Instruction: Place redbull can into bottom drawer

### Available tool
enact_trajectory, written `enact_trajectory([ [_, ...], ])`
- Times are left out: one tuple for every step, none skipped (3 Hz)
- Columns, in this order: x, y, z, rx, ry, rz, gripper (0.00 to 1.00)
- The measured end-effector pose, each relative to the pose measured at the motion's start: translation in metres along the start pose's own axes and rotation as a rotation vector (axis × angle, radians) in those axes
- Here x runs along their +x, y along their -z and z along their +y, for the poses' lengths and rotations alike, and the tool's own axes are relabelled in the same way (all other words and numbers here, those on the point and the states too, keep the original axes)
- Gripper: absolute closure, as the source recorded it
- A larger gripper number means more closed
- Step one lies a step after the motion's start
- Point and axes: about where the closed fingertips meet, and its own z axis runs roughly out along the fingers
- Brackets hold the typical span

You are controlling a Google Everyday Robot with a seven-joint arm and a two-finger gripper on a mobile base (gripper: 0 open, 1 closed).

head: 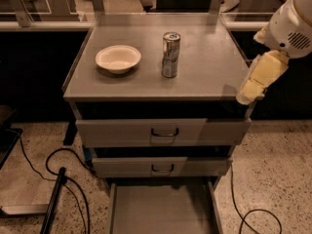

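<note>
Redbull can (170, 55), the slim silver-and-blue metal drink can, stands upright near the middle of the counter, so the step in hand is a clean grab.

Going big to small: the flat grey metal counter (209, 79) has bare room all round the can, so I'd come in level over its right-hand edge in the camera view and meet the can around mid-height.

The bottom drawer (161, 211), wide, shallow, grey metal, is pulled out down at the floor, under the two upper drawers (163, 130) with dark handles. Lowering later means clearing those fronts, I reckon.

My pale yellow end effector (252, 86) hangs off the counter's front right corner, well apart from the can. Can't tell if its fingers are apart or together.

The round cream bowl (118, 59) sits near the can on its left side in the camera view, not touching. Tall thin can probably tips easily, so no shoving it that way.
</note>
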Motion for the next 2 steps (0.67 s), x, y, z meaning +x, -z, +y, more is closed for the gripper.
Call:
enact_trajectory([
  [-0.0243,-0.0205,-0.0260,0.029,-0.020,-0.035,0.00],
  [-0.0259,-0.0244,-0.0256,0.032,-0.026,-0.047,0.00],
])
